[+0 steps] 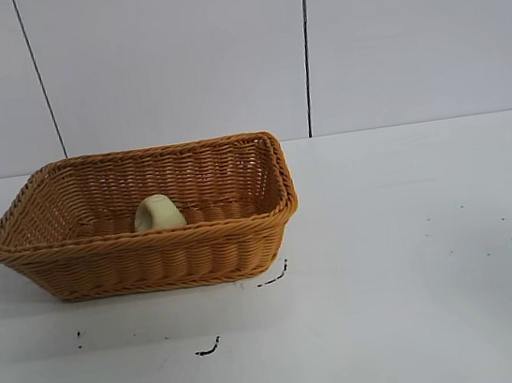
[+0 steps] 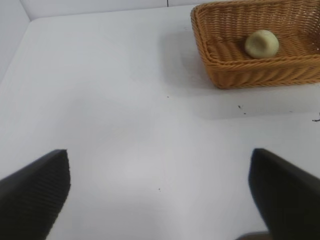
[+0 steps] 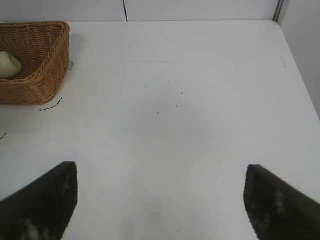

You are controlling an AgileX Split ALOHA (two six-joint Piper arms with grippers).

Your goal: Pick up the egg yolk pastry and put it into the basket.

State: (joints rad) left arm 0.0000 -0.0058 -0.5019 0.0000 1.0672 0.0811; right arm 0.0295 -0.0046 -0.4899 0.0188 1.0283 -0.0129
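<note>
- The left claw [image 2: 159, 192] hangs over bare white surface [image 2: 125, 125], its 2 dark fingers [image 2: 35, 192] spread wide and released, holding nothing.
- The right claw [image 3: 160, 200] likewise hangs over the white surface, its 2 dark fingers [image 3: 42, 200] spread apart and empty.
- Small black marks [image 1: 209, 349] dot the surface near the front of the basket.
- The large rectangular orange-brown woven wicker basket [image 1: 152, 262] with a braided rim sits on the surface, at the left of the exterior view.
- The small pale yellow-green rounded egg yolk pastry [image 1: 158, 213] lies inside the basket on its floor, near the middle.
</note>
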